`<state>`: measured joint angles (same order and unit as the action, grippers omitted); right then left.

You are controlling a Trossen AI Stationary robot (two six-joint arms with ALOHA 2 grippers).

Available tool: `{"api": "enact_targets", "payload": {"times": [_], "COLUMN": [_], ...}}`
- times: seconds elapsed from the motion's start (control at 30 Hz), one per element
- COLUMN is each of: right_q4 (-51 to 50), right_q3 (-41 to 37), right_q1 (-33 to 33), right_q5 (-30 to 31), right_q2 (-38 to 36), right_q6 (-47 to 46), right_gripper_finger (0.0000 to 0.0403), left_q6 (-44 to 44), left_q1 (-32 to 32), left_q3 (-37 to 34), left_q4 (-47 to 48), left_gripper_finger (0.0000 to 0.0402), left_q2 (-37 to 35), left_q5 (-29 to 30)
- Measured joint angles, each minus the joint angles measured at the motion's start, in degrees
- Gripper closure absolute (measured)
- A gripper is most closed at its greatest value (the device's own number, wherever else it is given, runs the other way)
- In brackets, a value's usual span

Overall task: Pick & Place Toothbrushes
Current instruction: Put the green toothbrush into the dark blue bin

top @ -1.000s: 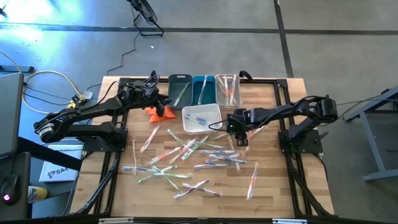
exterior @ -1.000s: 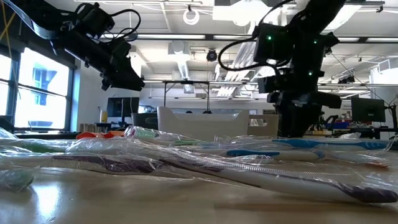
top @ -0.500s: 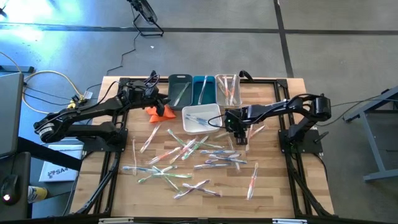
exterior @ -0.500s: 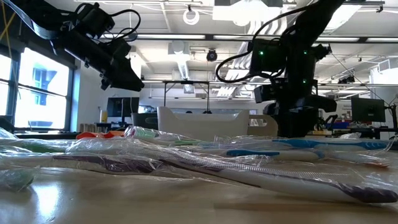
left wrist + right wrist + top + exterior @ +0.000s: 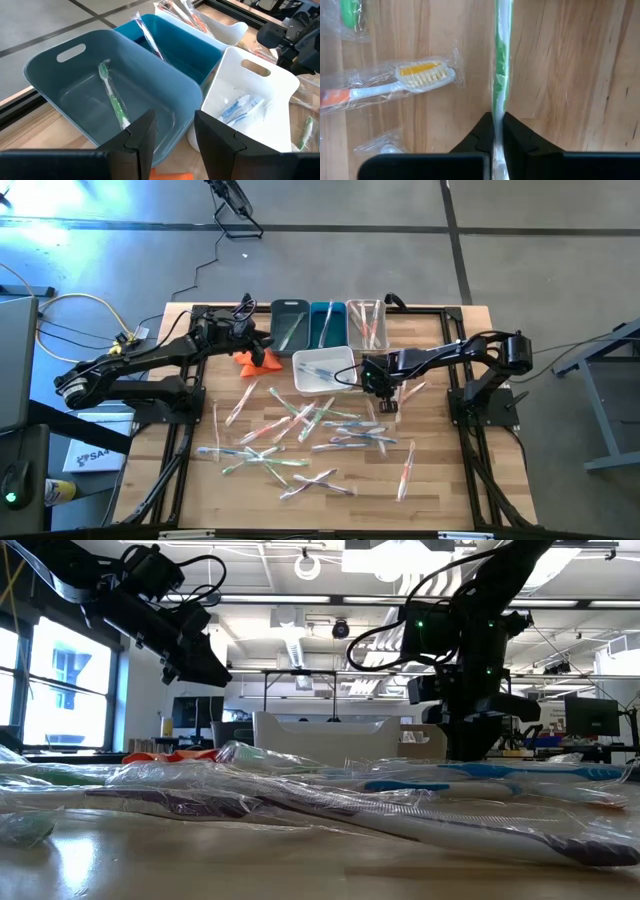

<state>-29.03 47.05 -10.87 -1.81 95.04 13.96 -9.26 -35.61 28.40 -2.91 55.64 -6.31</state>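
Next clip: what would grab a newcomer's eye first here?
The scatter of wrapped toothbrushes across the middle of the wooden table, below a row of bins at its far edge. Next, the right gripper, low over the table beside the white bin, shut on a green toothbrush. The left gripper hovers open over the grey-blue bin.

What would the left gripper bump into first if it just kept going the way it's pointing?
Probably the grey-blue bin, which lies straight past the open left gripper, most likely its near wall or floor by the green toothbrush inside. Depth is hard to judge here.
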Motion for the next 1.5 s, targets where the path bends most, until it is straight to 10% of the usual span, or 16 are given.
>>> {"api": "enact_targets", "payload": {"times": [0.8, 1.2, 1.5], "right_q4": [0.7, 4.7, 6.2], "right_q3": [-0.2, -0.1, -0.1], "right_q1": [4.7, 1.8, 1.0], "right_q5": [4.5, 6.2, 6.3], "right_q2": [-18.4, -28.8, -31.2], "right_q6": [-2.3, -3.7, -3.5], "right_gripper_finger": [0.0395, 0.0395, 0.0395], "left_q6": [-3.4, -3.0, -2.7], "left_q1": [0.0, 1.4, 13.3], "left_q3": [0.0, 0.0, 0.0], "left_q4": [0.0, 6.0, 2.7], "left_gripper_finger": [0.0268, 0.0268, 0.0268], "left_q2": [0.0, 1.1, 6.9], "left_q5": [-0.5, -9.8, 1.4]}}
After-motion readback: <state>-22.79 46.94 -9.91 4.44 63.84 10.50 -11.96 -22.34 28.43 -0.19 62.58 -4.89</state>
